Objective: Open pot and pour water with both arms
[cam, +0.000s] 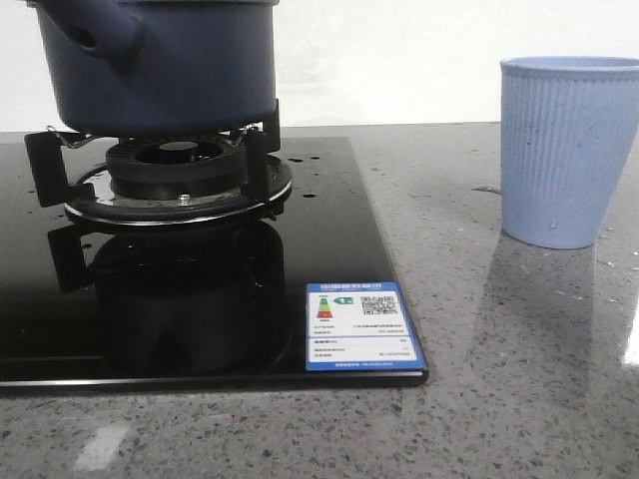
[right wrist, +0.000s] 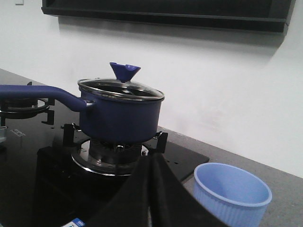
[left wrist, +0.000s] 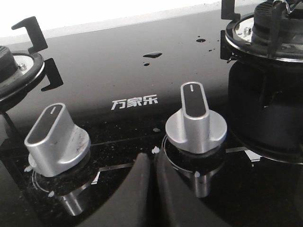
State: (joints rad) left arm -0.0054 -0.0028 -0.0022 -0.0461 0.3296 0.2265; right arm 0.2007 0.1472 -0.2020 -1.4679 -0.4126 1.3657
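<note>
While you look ahead, the navy pot [cam: 160, 65] sits on the burner [cam: 178, 175], an energy label [cam: 359, 326] at the hob's corner. Your left claw [left wrist: 152, 187], pressed shut, hovers near a knob [left wrist: 196, 124] below "万家乐" [left wrist: 134, 102]. Your right claw [right wrist: 150, 189], also closed, faces the lidded pot beside the ribbed cup [right wrist: 232, 191].

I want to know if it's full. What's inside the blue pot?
A glass lid with a blue knob still covers the pot. The glass looks dark and the walls are solid, so any water inside can't be seen.
</note>
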